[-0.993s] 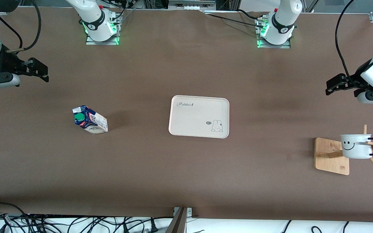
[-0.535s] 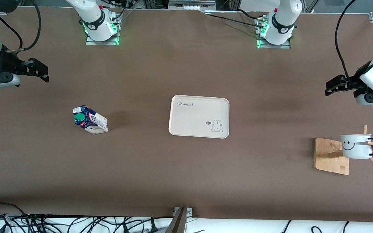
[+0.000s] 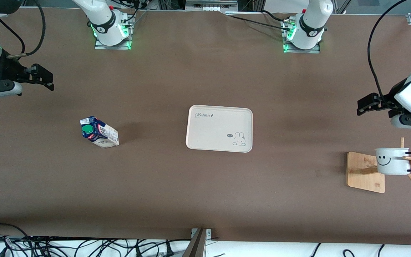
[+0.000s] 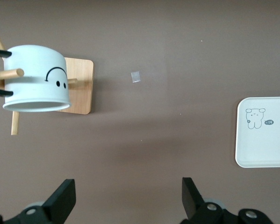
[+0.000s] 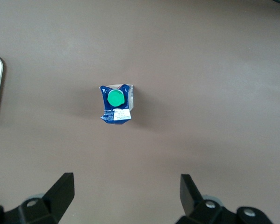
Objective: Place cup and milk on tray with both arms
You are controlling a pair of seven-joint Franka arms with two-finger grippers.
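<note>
Left hand point(image 3: 364, 103), at the frame's right edge, and right hand point(image 3: 46, 80), upper left, hover wide open, empty; tray point(image 3: 219, 117) centre, milk point(image 3: 99, 132), cup point(image 3: 392, 161) on rack point(image 3: 364, 176).

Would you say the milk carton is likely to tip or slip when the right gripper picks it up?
The milk carton stands upright and tall on a small base, so a sideways nudge would probably tip it. Its printed sides look smooth, perhaps slippery, and may dent under a hard squeeze. The open right gripper seems wide enough.
</note>
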